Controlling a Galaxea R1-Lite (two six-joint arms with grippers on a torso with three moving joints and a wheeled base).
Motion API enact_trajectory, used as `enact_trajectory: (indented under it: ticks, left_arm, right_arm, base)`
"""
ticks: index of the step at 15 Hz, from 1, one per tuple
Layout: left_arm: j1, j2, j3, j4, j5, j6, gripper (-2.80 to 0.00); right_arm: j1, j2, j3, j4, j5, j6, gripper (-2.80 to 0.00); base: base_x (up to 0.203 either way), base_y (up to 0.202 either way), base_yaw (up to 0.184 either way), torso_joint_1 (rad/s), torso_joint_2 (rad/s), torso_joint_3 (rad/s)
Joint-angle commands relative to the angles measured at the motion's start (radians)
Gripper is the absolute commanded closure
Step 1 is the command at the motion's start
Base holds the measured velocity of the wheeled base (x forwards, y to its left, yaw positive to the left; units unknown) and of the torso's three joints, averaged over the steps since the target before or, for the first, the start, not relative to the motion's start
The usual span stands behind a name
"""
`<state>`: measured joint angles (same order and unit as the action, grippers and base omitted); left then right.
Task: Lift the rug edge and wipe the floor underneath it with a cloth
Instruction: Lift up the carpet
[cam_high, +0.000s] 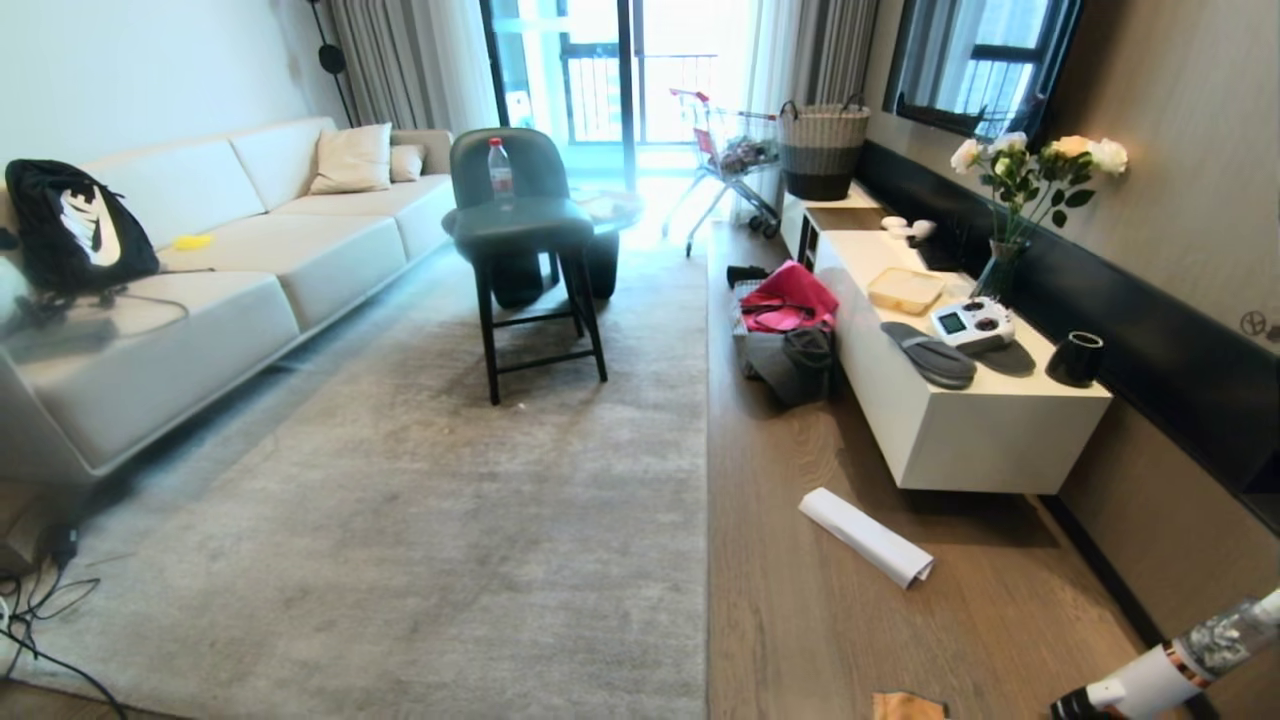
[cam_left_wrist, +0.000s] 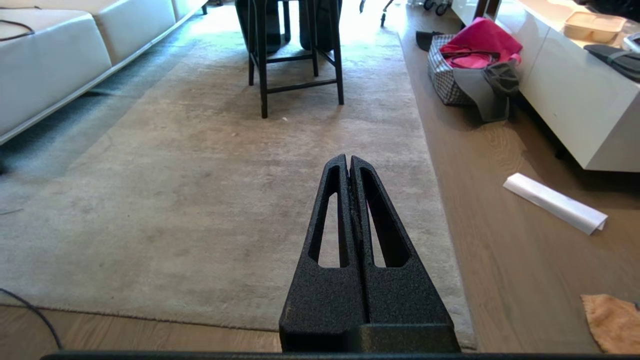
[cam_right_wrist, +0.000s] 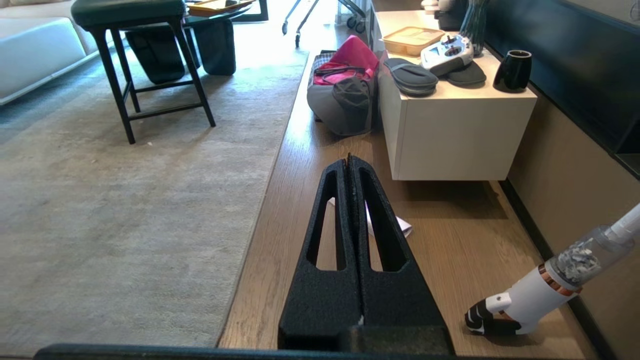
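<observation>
Evidently nothing is underway yet: both the left gripper (cam_left_wrist: 349, 162) and right gripper (cam_right_wrist: 349, 162) hang pinched closed and empty, rug (cam_high: 420, 520) flat on the floor (cam_high: 800, 600), cloth (cam_left_wrist: 612, 322) lying just off its corner

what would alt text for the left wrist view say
A shut black left claw points out over a large light grey short-pile rug lying flat on brown wood-grain plank floor. An orange-tan fluffy cloth and a white rolled paper sheet lie on the bare planks beside the rug.
</observation>
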<state>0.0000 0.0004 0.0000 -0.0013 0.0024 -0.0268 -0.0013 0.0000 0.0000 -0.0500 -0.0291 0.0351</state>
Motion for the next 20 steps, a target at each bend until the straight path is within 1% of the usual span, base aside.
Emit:
enact_trajectory:
  ticks: [1,4,10,12,16,17,20]
  left_arm:
    - [0.000,0.000,0.000,0.000,0.001,-0.001,0.00]
    - [0.000,0.000,0.000,0.000,0.001,-0.001,0.00]
    - [0.000,0.000,0.000,0.000,0.001,-0.001,0.00]
    - [0.000,0.000,0.000,0.000,0.001,-0.001,0.00]
    - [0.000,0.000,0.000,0.000,0.001,-0.001,0.00]
    - [0.000,0.000,0.000,0.000,0.001,-0.001,0.00]
    - [0.000,0.000,0.000,0.000,0.001,-0.001,0.00]
  right_arm:
    - [0.001,0.002,0.000,-0.001,0.000,0.000,0.00]
    - [0.001,0.001,0.000,-0.001,0.000,0.000,0.00]
    - [0.000,0.001,0.000,-0.001,0.000,0.000,0.00]
    - [0.000,0.000,0.000,-0.001,0.000,0.000,0.00]
    - [0.000,0.000,0.000,-0.001,0.000,0.000,0.00]
    - [0.001,0.000,0.000,-0.001,0.000,0.000,0.00]
    - [0.000,0.001,0.000,-0.001,0.000,0.000,0.00]
  base:
    - [0.000,0.000,0.000,-0.556,0.12,-0.432]
    - [0.000,0.000,0.000,-0.187,0.05,-0.157]
    - [0.000,0.000,0.000,-0.007,0.00,-0.005]
    - [0.000,0.000,0.000,0.372,-0.03,0.306]
    - [0.000,0.000,0.000,0.550,-0.11,0.410]
    - [0.000,0.000,0.000,0.253,0.01,0.082]
    - [0.000,0.000,0.000,0.000,0.00,0.000]
